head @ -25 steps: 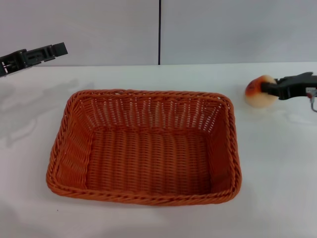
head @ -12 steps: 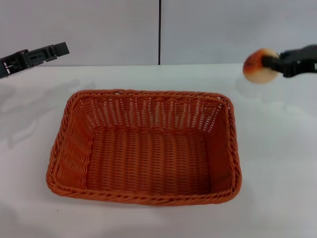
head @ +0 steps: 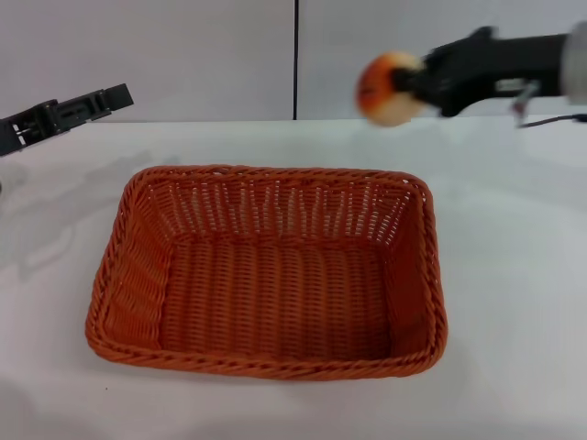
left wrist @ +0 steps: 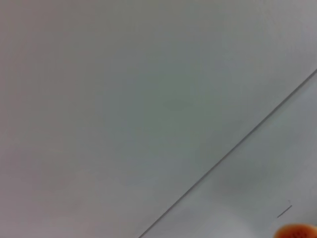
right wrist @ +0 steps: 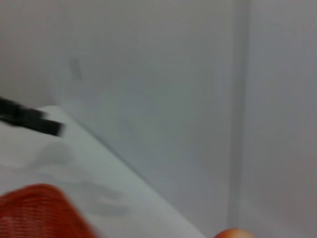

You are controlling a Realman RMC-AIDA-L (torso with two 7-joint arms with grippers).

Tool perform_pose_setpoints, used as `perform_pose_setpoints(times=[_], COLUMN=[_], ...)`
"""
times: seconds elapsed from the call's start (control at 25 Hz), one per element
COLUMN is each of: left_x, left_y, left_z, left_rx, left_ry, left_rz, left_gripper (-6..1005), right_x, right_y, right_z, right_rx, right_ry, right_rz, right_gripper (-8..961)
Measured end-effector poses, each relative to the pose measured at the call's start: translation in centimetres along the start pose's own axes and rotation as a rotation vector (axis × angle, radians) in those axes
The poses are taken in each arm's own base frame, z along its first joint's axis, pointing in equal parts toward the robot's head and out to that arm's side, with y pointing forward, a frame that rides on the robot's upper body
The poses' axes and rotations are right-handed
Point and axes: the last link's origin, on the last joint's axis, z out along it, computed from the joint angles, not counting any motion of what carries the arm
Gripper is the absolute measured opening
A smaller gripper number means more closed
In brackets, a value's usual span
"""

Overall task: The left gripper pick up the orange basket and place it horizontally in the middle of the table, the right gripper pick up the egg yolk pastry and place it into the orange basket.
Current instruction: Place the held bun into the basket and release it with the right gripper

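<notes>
The orange basket [head: 275, 171] lies lengthwise in the middle of the white table [head: 514, 275], with nothing inside it. My right gripper [head: 410, 82] is shut on the egg yolk pastry [head: 387, 89] and holds it in the air beyond the basket's far right corner. The pastry's top edge [right wrist: 235, 233] shows in the right wrist view, as does a corner of the basket [right wrist: 39, 210]. My left gripper [head: 117, 95] hovers at the far left, well away from the basket, holding nothing; it shows again [right wrist: 29, 119] in the right wrist view.
A grey wall with a dark vertical seam [head: 295, 60] rises behind the table. Bare tabletop lies on both sides of the basket and in front of it. The left wrist view shows mostly wall, plus an orange sliver [left wrist: 297, 231] at its edge.
The right gripper has lifted the pastry off the table at the right and carried it up and leftward, toward the basket's far right corner. The left gripper has hardly moved.
</notes>
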Motion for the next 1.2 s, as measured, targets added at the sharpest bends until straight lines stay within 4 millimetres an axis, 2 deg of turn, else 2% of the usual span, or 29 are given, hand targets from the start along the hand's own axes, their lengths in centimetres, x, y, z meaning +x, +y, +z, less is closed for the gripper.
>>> perform_pose_setpoints(times=[0.12, 0.16, 0.2, 0.36, 0.56, 0.88, 1.0, 1.2], left_x=[-0.1, -0.1, -0.2, -0.2, -0.2, 0.1, 0.2, 0.1], left_y=[0.1, 0.1, 0.1, 0.1, 0.1, 0.2, 0.2, 0.2], left_z=[0.0, 0.0, 0.1, 0.1, 0.0, 0.1, 0.0, -0.4], left_rx=[-0.005, -0.005, -0.006, -0.006, -0.005, -0.01, -0.014, -0.014], left_ry=[0.009, 0.009, 0.01, 0.011, 0.011, 0.027, 0.042, 0.072], left_rz=[0.005, 0.005, 0.008, 0.012, 0.023, 0.041, 0.048, 0.065], left_gripper=[701, 701, 701, 701, 700, 701, 702, 702], right_x=[-1.1, -1.7, -1.7, -2.3, -1.9, -1.1, -1.0, -0.8], right_y=[2.4, 4.0, 4.0, 7.0, 8.4, 9.8, 9.8, 9.5], right_z=[2.3, 3.6, 3.6, 5.8, 6.9, 7.5, 7.5, 7.1], right_rx=[-0.112, -0.187, -0.187, -0.303, -0.365, -0.436, -0.438, -0.429], right_ry=[-0.015, -0.022, -0.022, -0.007, -0.018, -0.066, -0.065, -0.072], right_rz=[-0.034, -0.05, -0.05, -0.09, -0.072, -0.039, -0.037, -0.023], right_gripper=[74, 73, 73, 63, 56, 81, 299, 411])
